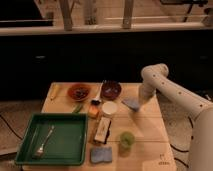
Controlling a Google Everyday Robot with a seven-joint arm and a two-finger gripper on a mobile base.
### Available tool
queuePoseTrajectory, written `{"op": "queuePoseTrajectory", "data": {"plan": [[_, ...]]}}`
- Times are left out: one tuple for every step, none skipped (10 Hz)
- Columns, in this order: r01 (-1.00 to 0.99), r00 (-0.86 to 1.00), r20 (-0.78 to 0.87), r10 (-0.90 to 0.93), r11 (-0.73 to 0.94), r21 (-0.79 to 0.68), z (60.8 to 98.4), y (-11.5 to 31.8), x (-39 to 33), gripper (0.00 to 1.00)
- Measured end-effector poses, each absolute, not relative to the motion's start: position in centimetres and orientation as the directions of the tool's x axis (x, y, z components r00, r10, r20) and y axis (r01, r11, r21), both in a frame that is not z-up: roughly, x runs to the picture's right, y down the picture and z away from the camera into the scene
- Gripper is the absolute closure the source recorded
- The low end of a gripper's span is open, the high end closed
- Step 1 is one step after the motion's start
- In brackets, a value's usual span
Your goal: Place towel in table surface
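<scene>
Right of centre, your gripper (138, 100) meets the towel (130, 104), grip impossible to tell; a snag could drag it onto the cup (109, 108).

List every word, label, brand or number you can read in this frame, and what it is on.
None can be read.
Logo at the table's near right corner: too blurred to read.
Box beside the cup: any print too blurred to tell.
Towel and gripper, which is at the towel by the table's right edge: no text seen.
</scene>
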State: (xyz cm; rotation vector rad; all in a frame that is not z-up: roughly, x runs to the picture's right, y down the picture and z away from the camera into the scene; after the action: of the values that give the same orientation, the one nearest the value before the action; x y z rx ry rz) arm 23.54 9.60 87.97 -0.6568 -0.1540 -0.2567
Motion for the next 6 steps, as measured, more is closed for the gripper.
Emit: {"op": "queuePoseTrajectory", "data": {"plan": [[0.298, 0.953, 0.222, -0.205, 0.756, -0.582, 88.14, 9.73, 23.23, 0.2], [0.308, 0.95, 0.222, -0.218, 0.754, -0.579, 88.3, 9.74, 23.05, 0.2], [0.32, 0.947, 0.226, -0.229, 0.753, -0.575, 88.51, 9.74, 22.65, 0.2], [0.323, 0.946, 0.226, -0.234, 0.754, -0.573, 88.59, 9.75, 22.62, 0.2], [0.323, 0.946, 0.223, -0.236, 0.755, -0.57, 88.79, 9.83, 22.81, 0.2], [0.323, 0.946, 0.224, -0.235, 0.756, -0.569, 89.14, 10.01, 22.93, 0.2]]}}
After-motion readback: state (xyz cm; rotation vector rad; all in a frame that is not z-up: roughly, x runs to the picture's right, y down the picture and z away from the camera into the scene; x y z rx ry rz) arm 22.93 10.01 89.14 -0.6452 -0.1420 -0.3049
